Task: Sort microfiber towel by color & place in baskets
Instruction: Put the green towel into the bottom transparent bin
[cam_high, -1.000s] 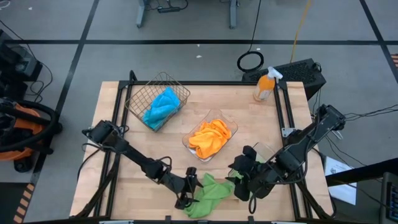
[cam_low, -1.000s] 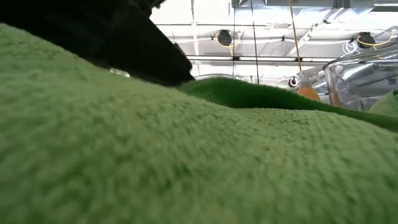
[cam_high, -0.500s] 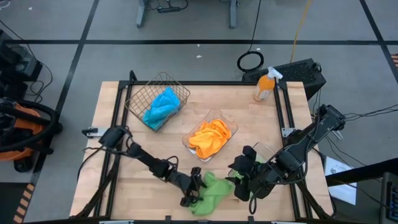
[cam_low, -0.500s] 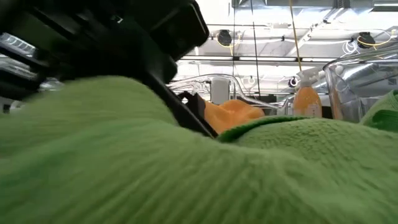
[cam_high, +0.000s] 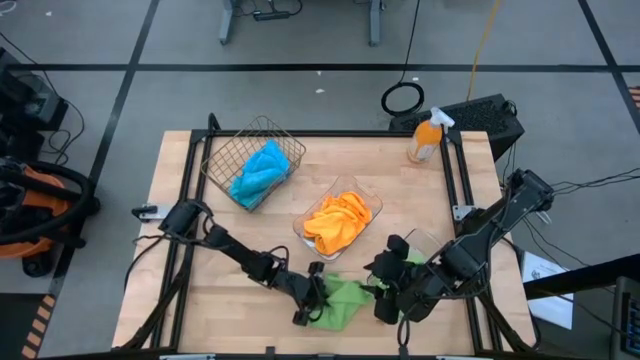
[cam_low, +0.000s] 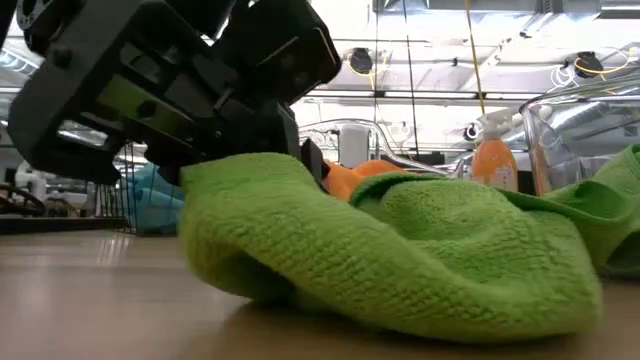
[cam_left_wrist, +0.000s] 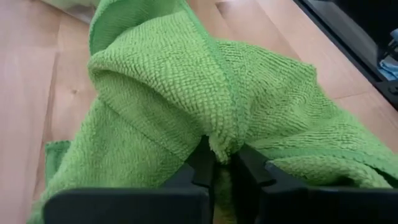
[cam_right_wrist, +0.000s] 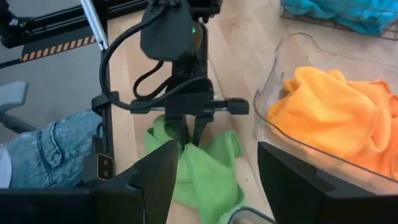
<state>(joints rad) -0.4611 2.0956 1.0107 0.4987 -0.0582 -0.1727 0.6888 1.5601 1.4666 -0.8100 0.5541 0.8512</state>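
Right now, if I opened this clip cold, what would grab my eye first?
The lime green towel at the table's near edge, bunched and pinched in the left gripper, with the right gripper open just beside it. Behind it, the bright orange towels fill a clear tray mid-table, and the blue towels sit in the wire basket at the far left.
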